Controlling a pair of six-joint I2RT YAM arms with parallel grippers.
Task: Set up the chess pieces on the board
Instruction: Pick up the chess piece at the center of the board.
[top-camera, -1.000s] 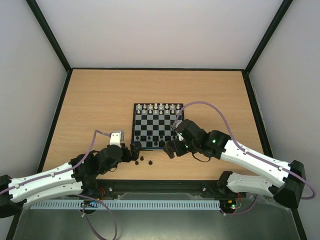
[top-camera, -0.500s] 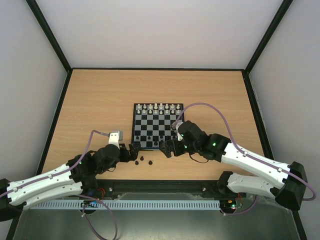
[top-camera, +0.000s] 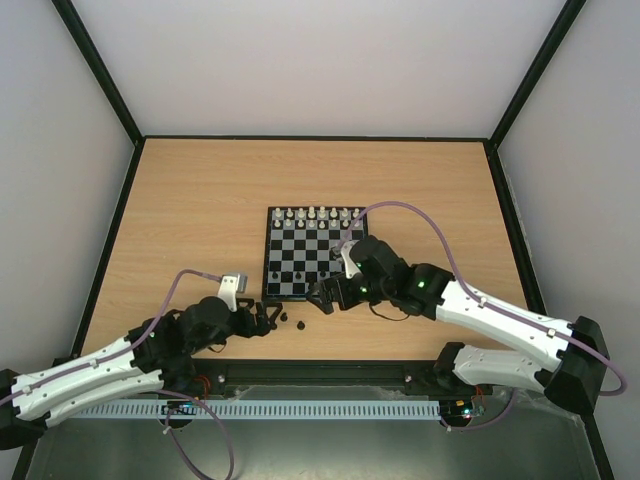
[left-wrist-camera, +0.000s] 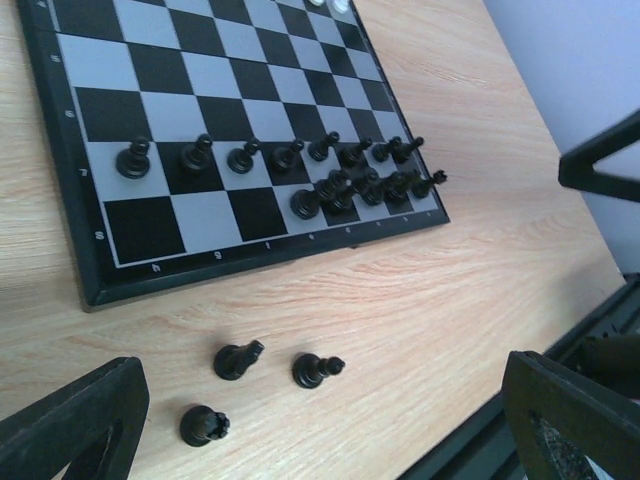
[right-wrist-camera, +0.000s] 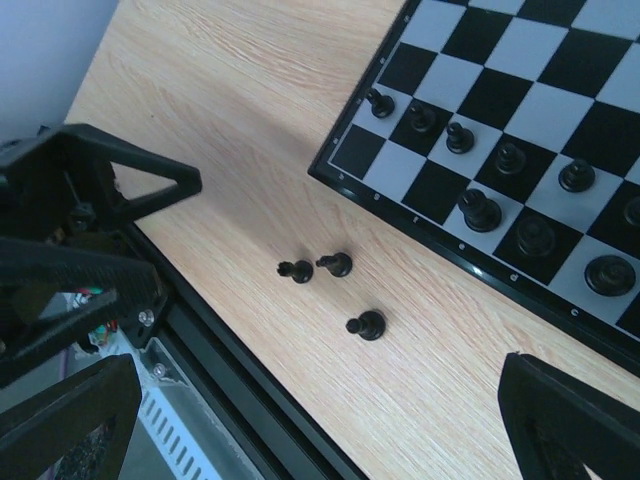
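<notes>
Dotting woodgrain table (left-wrist-camera: 430, 300): chess pieces (left-wrist-camera: 237, 359) (knobbed)

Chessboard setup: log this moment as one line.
left claw: open, empty | right claw: open, empty | three tiny dark chess pieces: off black-and-grey checked chessboard, on wooden table

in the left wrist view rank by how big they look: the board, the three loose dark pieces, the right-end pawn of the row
1. board, by far the largest
2. three loose dark pieces, alike among themselves
3. right-end pawn, looks smallest, but it is farther from the camera, so unsure
</notes>
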